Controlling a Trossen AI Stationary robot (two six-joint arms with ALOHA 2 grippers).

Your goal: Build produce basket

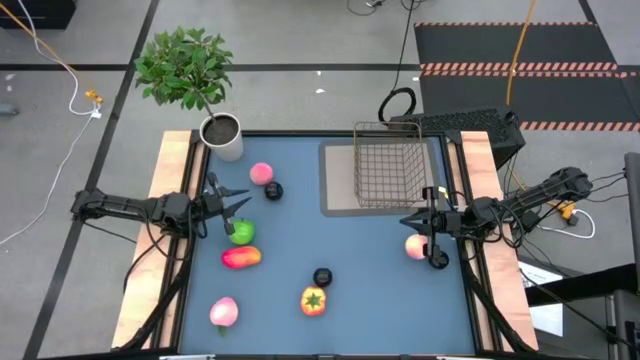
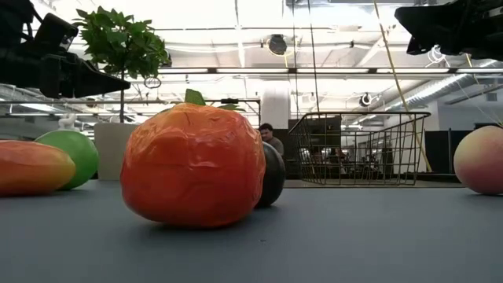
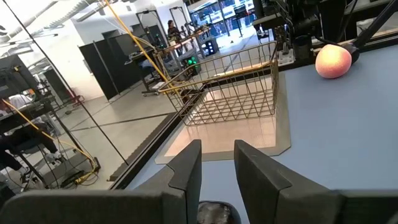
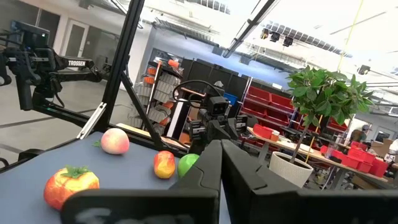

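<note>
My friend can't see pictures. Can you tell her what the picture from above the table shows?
A blue table holds an empty wire basket near its far right corner, with toy fruit scattered around it, none inside. The left gripper hangs over a green apple, and the right gripper, shut, is beside a pink peach. A potted plant stands at the far left corner.

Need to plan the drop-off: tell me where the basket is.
In the high view, the wire basket sits at the table's far right, empty, beyond the right gripper and the peach beside it.
</note>
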